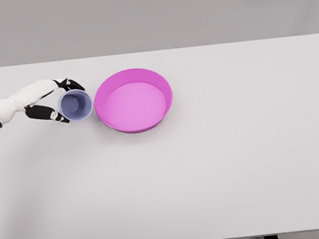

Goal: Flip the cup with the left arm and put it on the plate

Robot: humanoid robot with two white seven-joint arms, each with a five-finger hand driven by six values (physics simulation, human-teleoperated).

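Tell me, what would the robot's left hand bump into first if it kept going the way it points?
Probably the pink plate. The left hand points right, holding the purple cup, whose rim sits beside the plate, so the cup would likely touch first.

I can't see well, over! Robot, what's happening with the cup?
Left robot hand shut on cup, mouth facing camera. Cup left of plate, not on it yet. Nothing between them. Right arm out of view.

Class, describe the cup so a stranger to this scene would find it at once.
Start at the white table and find the big pink plate left of its middle. Just left of the plate, the left hand grips the cup. It is small, pale blue-violet, its opening facing the camera.
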